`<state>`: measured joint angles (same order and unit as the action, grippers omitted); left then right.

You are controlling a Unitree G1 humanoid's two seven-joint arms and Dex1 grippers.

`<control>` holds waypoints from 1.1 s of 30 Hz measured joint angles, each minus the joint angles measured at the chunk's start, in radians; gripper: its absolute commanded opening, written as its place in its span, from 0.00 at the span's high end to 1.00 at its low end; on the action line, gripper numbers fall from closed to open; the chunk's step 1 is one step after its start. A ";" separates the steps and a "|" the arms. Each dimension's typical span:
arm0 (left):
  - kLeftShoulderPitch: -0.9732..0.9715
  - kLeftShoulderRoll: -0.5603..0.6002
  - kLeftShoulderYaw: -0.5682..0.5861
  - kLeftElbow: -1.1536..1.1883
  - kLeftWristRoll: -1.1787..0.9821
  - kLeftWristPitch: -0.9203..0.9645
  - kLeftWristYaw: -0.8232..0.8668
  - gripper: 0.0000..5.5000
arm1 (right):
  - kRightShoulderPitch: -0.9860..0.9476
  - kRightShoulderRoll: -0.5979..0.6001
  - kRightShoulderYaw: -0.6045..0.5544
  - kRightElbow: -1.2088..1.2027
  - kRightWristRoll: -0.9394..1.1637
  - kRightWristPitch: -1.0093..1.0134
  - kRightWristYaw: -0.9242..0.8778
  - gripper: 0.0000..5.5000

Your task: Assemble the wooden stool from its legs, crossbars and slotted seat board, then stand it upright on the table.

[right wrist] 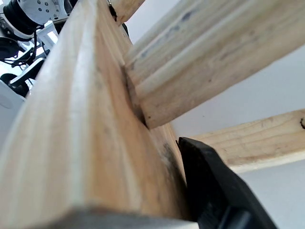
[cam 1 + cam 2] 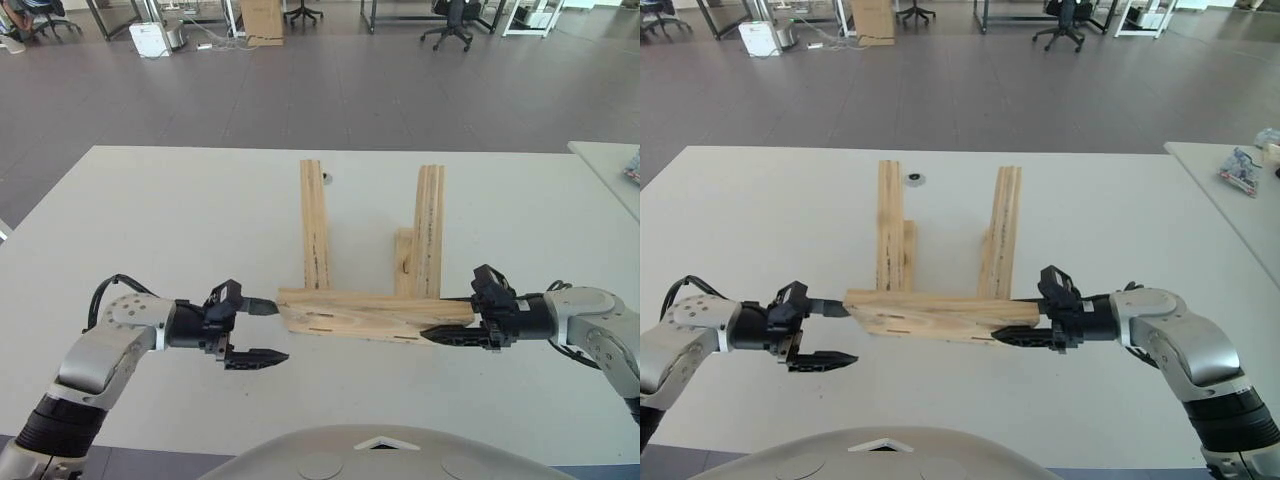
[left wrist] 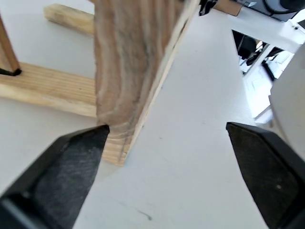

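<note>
Stool on its side on the table [image 2: 150, 220], mid-near. Seat board [image 2: 375, 315] stands on edge closest to the robot, legs running away from it and seated in the board.

Count: one seat board; four legs – an upper [image 2: 315, 225] and a lower one on each side. Any crossbars are hard to make out.

Left gripper [image 2: 280, 332] at the board's left end, jaws wide apart. One fingertip [image 3: 90, 138] touches the end corner, the other hangs clear on the near side. Nothing held.

Right gripper [image 2: 452, 322] at the board's right end, hard against the wood. Cannot tell whether it is clamped.

Step in hand, as I read it: joinery looks done, so what remains is standing the stool up. Next move calls for a firm hold on both board ends – left must shut first. Then lift and roll evenly so the legs swing down under the seat, both ends together, or a joint may work loose.
</note>
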<state>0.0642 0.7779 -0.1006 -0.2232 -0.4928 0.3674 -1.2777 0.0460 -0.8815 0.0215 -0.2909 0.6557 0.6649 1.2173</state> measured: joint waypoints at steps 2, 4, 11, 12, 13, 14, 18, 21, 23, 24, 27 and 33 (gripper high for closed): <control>-0.018 -0.020 -0.020 0.060 0.040 -0.075 -0.003 0.17 | -0.006 0.002 0.005 0.001 -0.001 -0.003 -0.001 0.57; -0.038 -0.031 -0.026 0.119 0.075 -0.138 -0.008 0.17 | -0.007 0.005 0.007 0.001 -0.001 -0.005 -0.001 0.57; -0.110 -0.101 -0.033 0.207 0.104 -0.243 -0.007 0.21 | -0.012 0.009 0.020 0.001 -0.001 -0.014 0.001 0.57; -0.114 -0.117 -0.036 0.203 0.093 -0.238 -0.007 0.23 | -0.013 0.010 0.021 0.001 -0.001 -0.015 0.001 0.57; -0.115 -0.130 -0.039 0.199 0.080 -0.227 -0.008 0.26 | -0.015 0.012 0.023 0.001 -0.001 -0.015 0.001 0.57; -0.115 -0.144 -0.052 0.196 0.066 -0.208 -0.012 0.28 | -0.018 0.014 0.026 0.002 -0.001 -0.015 0.001 0.57; -0.113 -0.172 -0.037 0.201 0.010 -0.120 0.002 0.39 | -0.033 0.028 0.033 0.010 -0.001 -0.014 -0.001 0.57; -0.114 -0.185 -0.018 0.243 -0.013 -0.089 0.012 0.47 | -0.048 0.048 0.031 0.028 0.004 -0.007 -0.005 0.57; -0.114 -0.185 -0.015 0.246 -0.013 -0.087 0.009 0.53 | -0.053 0.060 0.028 0.031 0.010 0.000 -0.008 0.57; -0.114 -0.184 -0.015 0.244 -0.012 -0.083 0.007 0.55 | -0.053 0.065 0.023 0.033 0.011 0.002 -0.008 0.57; -0.118 -0.174 -0.006 0.214 -0.017 -0.044 0.002 0.56 | -0.065 0.069 0.008 0.035 0.025 0.027 -0.010 0.58; -0.186 -0.084 0.030 0.098 -0.117 0.218 -0.013 0.61 | -0.124 0.060 -0.029 -0.006 0.113 0.157 -0.037 0.61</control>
<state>-0.1219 0.6943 -0.0703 -0.1257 -0.6096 0.5850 -1.2904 -0.0776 -0.8217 -0.0076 -0.2974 0.7686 0.8217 1.1803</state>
